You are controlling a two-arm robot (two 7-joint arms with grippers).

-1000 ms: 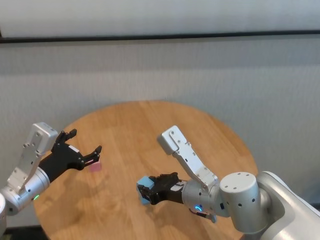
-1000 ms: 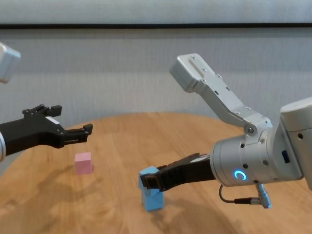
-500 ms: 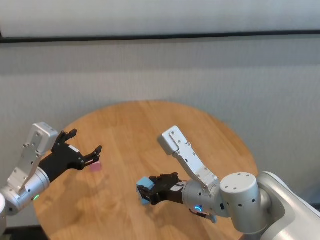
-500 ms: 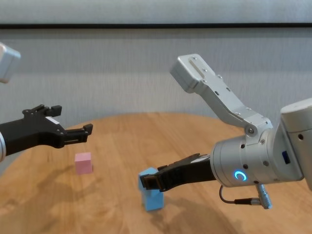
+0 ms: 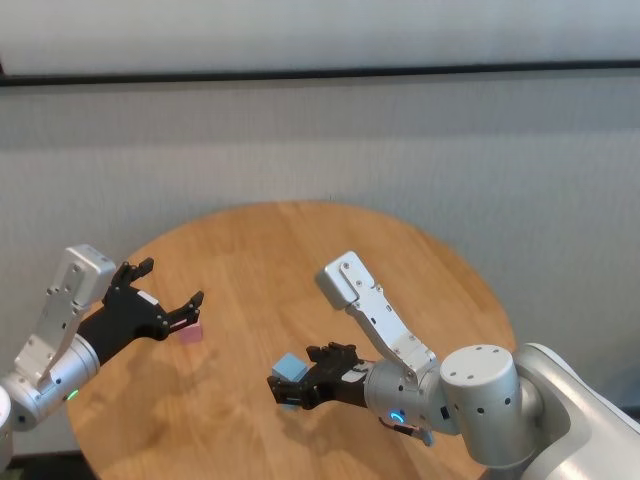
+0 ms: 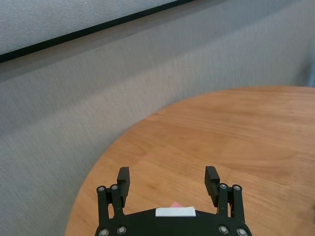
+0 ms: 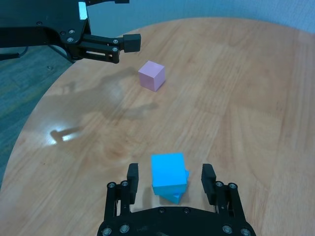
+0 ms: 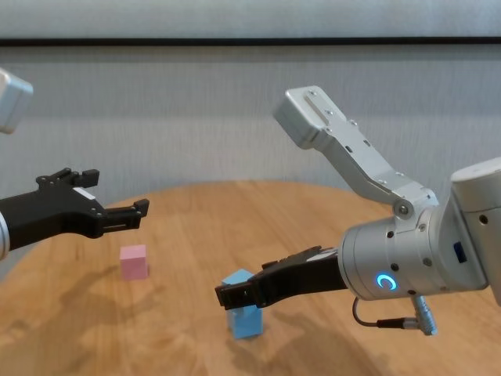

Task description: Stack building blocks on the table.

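Covering most of the pink cube [image 6: 174, 204], the left gripper [image 6: 169, 181] hangs above the table [image 5: 300, 260] with its jaws wide and empty. Two matte blue cubes [image 7: 169, 178] stand stacked, the upper one slightly twisted, on grained wood. The right gripper [image 7: 171, 178] straddles the upper cube, jaws parted, with a gap on either side.

two light blue cubes [image 7: 168, 174], pale pink cube [image 7: 151, 75], brown wood-grain table [image 7: 246, 98]
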